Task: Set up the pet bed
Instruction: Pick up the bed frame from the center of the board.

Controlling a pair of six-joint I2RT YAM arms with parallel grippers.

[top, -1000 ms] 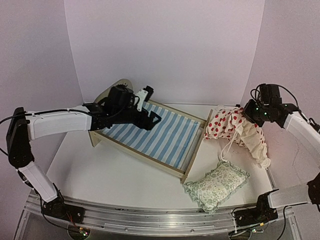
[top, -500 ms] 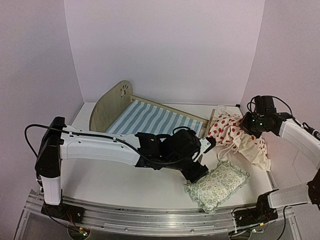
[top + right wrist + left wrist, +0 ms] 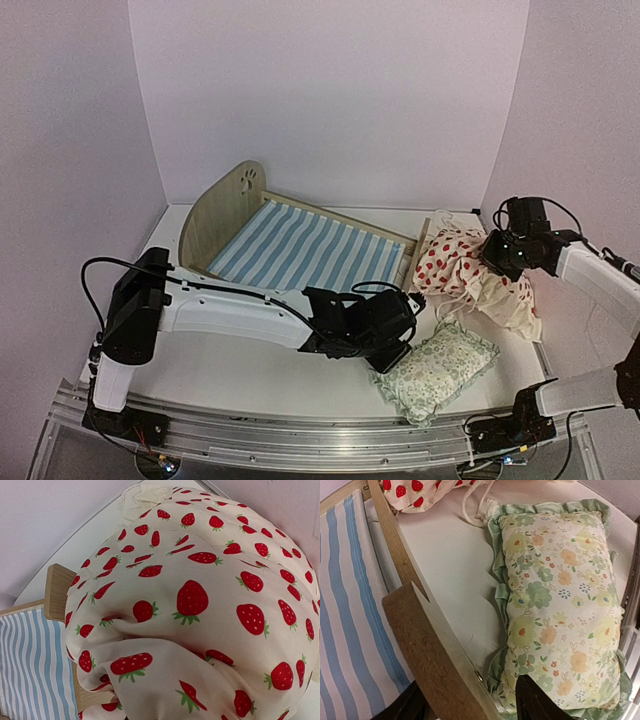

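The pet bed (image 3: 300, 250) stands at the middle left, arched headboard to the rear left, its striped base bare. My left gripper (image 3: 393, 352) is at the footboard's near corner, open. In the left wrist view the footboard (image 3: 430, 645) lies between the two fingers, and the right finger (image 3: 535, 700) hangs over the green floral pillow (image 3: 560, 605). That pillow (image 3: 435, 368) lies on the table just right of the corner. My right gripper (image 3: 500, 258) is shut on the bunched strawberry cushion (image 3: 455, 260), which fills the right wrist view (image 3: 200, 595) and hides the fingers.
A white cord (image 3: 475, 505) trails from the cushion onto the table between footboard and pillow. The cushion's plain cream underside (image 3: 510, 295) drapes toward the right table edge. Lilac walls close in at the back and on both sides.
My left arm swung from the headboard across the bed to the footboard's near corner, and its jaws narrowed. The right gripper sank slightly with the cushion.
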